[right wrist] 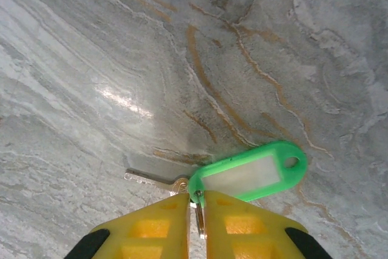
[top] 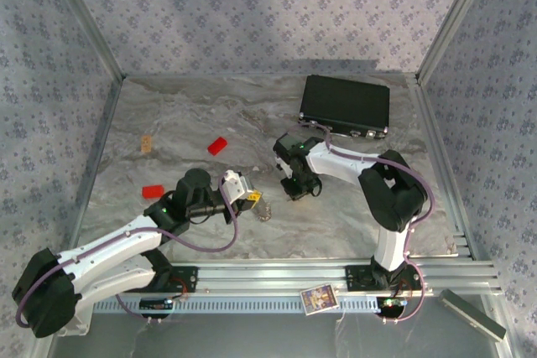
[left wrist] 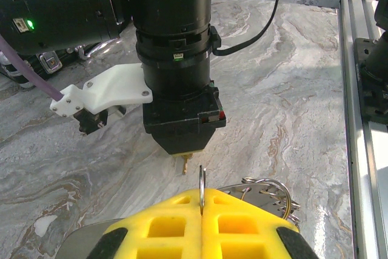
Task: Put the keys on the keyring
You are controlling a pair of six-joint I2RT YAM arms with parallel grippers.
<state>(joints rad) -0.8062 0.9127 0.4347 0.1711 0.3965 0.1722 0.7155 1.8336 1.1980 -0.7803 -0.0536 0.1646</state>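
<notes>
- The left gripper (left wrist: 202, 203) is clenched on the keyring (left wrist: 202, 180), just left of the table's (top: 168, 123) centre and on its near half.
- The thin loop stands upright, pinched edge-on between the yellow fingers (left wrist: 163, 222).
- The beaded chain (left wrist: 273, 189) and other loops bunch just right of those fingers.
- The right gripper (right wrist: 197, 207) points down, just right of the left one and facing it.
- Its fingers are nearly together, not yet grasping the green key (right wrist: 248, 174), with the small ring in the slit between them.
- The green tag juts right from the fingertips and the metal blade left, both close over the marble.
- Two red blocks (top: 218, 146) lie well apart on the left half.
- A black box (top: 346, 106) lies at the far right.
</notes>
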